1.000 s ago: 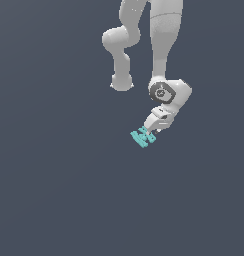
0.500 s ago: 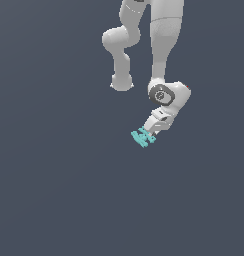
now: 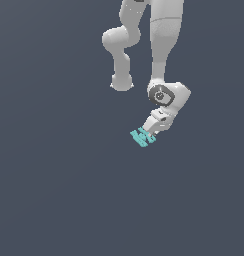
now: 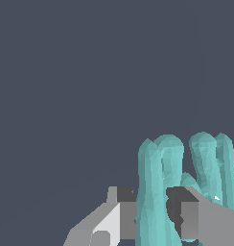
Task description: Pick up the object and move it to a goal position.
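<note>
The object (image 3: 142, 137) is a small teal piece with short cross prongs, sitting at the tip of the white arm's gripper (image 3: 148, 133) in the exterior view. In the wrist view the teal object (image 4: 157, 192) fills the space between the two grey fingers (image 4: 126, 211), which press against it on both sides. Its prongs stick out past the fingertips. The gripper (image 4: 155, 211) is shut on the object. Whether the object touches the floor beneath it cannot be told from these views.
A plain dark grey floor (image 3: 54, 190) fills both views. The white arm (image 3: 164, 55) comes down from above in the exterior view, with its base and shoulder to the exterior view's left of it.
The gripper with the teal object in it has stayed in about the same place in the exterior view. The grip stays the same.
</note>
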Available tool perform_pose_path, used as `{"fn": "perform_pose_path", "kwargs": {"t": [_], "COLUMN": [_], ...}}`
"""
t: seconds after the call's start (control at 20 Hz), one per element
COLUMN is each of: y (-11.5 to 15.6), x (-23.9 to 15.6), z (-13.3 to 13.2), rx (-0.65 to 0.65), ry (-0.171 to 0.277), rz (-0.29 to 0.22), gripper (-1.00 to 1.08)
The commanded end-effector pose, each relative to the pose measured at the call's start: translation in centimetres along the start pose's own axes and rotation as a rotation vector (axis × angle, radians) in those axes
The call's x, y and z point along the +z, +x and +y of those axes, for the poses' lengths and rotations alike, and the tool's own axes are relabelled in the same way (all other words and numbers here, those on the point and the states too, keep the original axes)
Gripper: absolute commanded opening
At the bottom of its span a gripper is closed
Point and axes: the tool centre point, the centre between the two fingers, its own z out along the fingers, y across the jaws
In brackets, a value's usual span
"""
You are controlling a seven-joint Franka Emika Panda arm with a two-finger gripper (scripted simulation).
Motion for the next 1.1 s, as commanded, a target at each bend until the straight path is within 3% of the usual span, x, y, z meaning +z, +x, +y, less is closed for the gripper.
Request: {"fn": "perform_pose_path", "kwargs": {"t": [0.0,0.5,1.05], "y": [0.0,-0.6,-2.3], "x": [0.0,-2.4,-8.6], "z": [0.1,1.9,6.9], "rx": [0.0,0.0,-0.002], "ry": [0.0,0.0,0.002], "rz": [0.0,-0.001,-0.003], "gripper": [-1.0,-1.0,-1.0]}}
